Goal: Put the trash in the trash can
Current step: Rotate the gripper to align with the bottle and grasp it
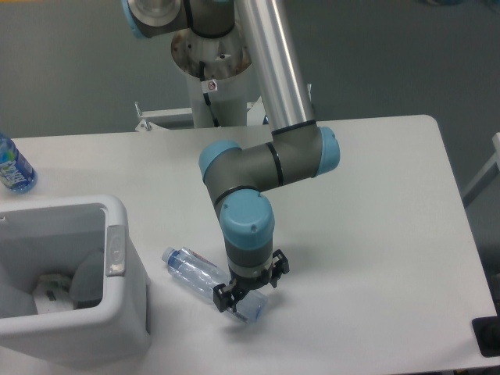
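Trash lay in two places on the white table: a crushed clear bottle rested on its side near the front edge, just right of the bin, cap end toward the bin, while a crumpled white wrapper sat inside the bin at its bottom. The gripper pointed straight down over the bottle's far end, its open fingers still above the plastic. The arm, grey with blue joint caps, reached forward from a pedestal behind the table. A blue-tinted bottle stood at the far left edge, just behind the bin. The tabletop had rounded corners and was bare to the right. Behind it spread a plain grey floor, and a white frame showed at the right edge.
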Controlling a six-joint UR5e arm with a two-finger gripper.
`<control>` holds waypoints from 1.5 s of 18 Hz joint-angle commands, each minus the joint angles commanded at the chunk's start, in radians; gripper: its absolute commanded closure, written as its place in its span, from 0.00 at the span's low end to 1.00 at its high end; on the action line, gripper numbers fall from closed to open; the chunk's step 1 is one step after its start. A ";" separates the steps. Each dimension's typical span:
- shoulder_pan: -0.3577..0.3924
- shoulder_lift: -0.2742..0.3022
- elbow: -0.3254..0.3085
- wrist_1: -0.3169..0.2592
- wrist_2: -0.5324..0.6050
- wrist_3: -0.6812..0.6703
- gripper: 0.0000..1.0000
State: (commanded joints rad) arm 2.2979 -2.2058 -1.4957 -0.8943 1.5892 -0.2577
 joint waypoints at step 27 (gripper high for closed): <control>-0.043 -0.020 0.003 -0.009 0.011 -0.012 0.45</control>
State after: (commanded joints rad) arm 2.2550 -2.2259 -1.4926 -0.9035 1.5999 -0.2700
